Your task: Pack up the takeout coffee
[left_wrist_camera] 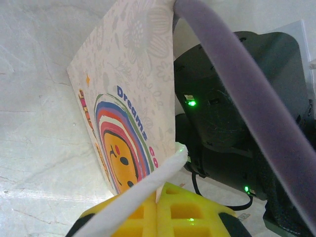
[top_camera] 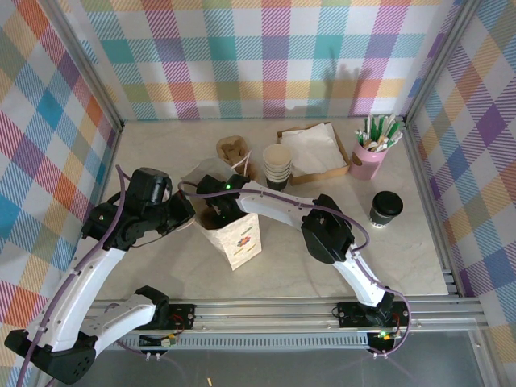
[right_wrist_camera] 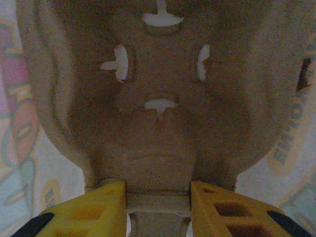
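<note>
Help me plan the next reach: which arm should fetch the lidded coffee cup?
Right, probably. The cup stands on the table's right side, nearer that arm. The left gripper is pinching the bag's edge; the right gripper need only let go of the carrier.

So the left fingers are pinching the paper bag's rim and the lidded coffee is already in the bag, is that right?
Not quite. The coffee is not in the bag; it stands on the table, well off to the bag's right, as the top view shows. The left fingers are indeed pinching the bag's rim.
</note>
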